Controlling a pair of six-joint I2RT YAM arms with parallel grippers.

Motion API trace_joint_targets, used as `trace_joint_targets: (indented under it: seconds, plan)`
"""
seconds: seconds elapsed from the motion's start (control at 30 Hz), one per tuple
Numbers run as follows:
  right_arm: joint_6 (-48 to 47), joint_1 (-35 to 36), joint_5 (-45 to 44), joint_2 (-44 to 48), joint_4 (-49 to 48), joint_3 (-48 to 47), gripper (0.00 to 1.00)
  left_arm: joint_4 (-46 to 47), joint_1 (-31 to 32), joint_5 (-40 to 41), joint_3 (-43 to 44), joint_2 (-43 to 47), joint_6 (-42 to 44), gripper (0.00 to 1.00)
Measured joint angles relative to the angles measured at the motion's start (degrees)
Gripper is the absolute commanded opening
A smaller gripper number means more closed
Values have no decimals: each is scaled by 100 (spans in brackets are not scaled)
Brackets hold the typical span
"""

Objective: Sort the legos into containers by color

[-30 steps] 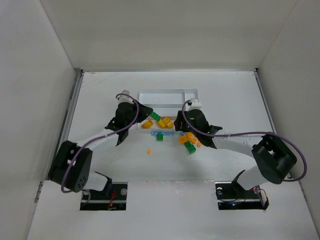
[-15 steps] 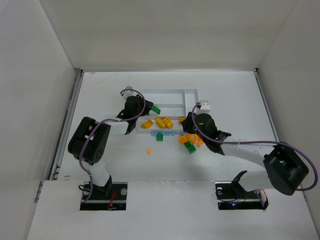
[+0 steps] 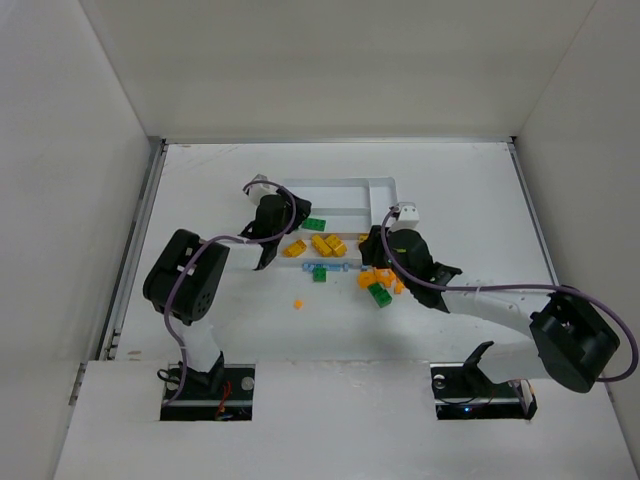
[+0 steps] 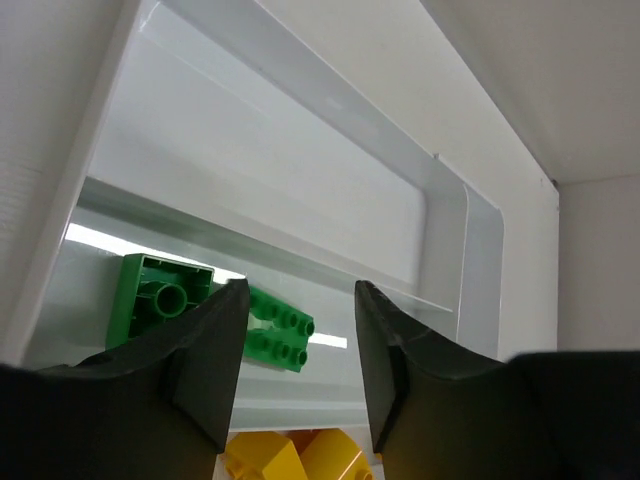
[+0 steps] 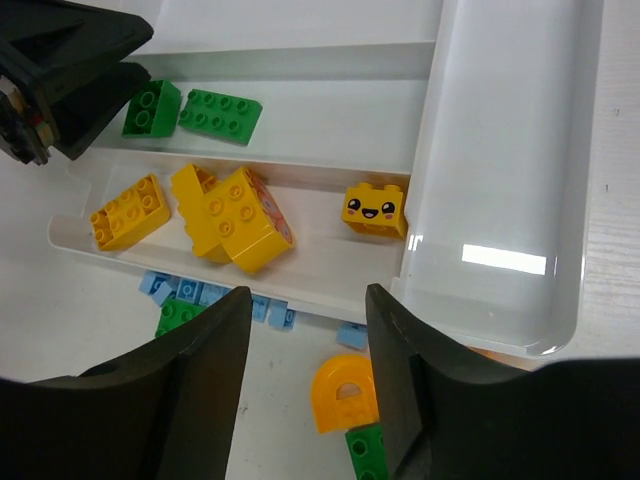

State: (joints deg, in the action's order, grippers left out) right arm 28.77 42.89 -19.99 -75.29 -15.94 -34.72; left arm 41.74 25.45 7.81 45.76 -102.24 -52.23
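The white tray (image 3: 378, 186) lies at mid-table. My left gripper (image 4: 298, 340) hangs open over its middle section, where two green legos (image 4: 167, 300) (image 4: 280, 325) lie just beyond the fingertips; nothing is between the jaws. The near section holds yellow legos (image 5: 235, 215), one with a face (image 5: 375, 208). My right gripper (image 5: 305, 340) stands open and empty above the tray's near rim. Under it on the table are an orange arch lego (image 5: 345, 392), light blue legos (image 5: 215, 295) and green ones (image 5: 178, 315).
The far long section (image 4: 300, 170) and the crosswise section (image 5: 500, 170) show no bricks. A pile of orange and green legos (image 3: 378, 283) sits beside the right arm. One small orange lego (image 3: 297, 302) lies alone nearer the bases. White walls enclose the table.
My left gripper has opened, and the green lego it carried now lies in the middle section. The right arm has barely moved from the tray's near rim.
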Motion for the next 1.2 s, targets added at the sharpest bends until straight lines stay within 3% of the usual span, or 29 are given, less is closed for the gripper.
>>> trace_joint_targets:
  seconds: [0.13, 0.2, 0.3, 0.33, 0.4, 0.5, 0.63, 0.87, 1.2]
  plan:
    - [-61, 0, -50, 0, 2, 0, 53, 0, 9, 96, -79, 173, 83, 53]
    - [-114, 2, -66, 20, 24, 0, 44, -26, 13, 162, -190, 378, 149, 53]
    - [-153, 105, -122, 170, 173, 4, 18, -107, 57, 304, -503, 927, 299, 50]
    - [-109, 203, -170, 284, 286, 15, 18, -127, 81, 334, -608, 1132, 361, 48]
    - [33, 466, -330, 570, 507, 107, 24, -133, 168, 380, -846, 1613, 494, 46]
    - [376, 979, -645, 1054, 994, 374, 51, -111, 407, 387, -1191, 2267, 688, 45]
    - [848, 1449, -964, 1270, 1980, 516, 63, -92, 822, 354, -1659, 2787, 868, 44]
    - [1351, 1714, -1294, 769, 3147, 295, 65, -262, 1119, 140, -2087, 3136, 1069, 44]
    - [1364, 1537, -1307, 319, 3375, 153, 63, -256, 1045, -302, -2190, 3195, 1082, 43]
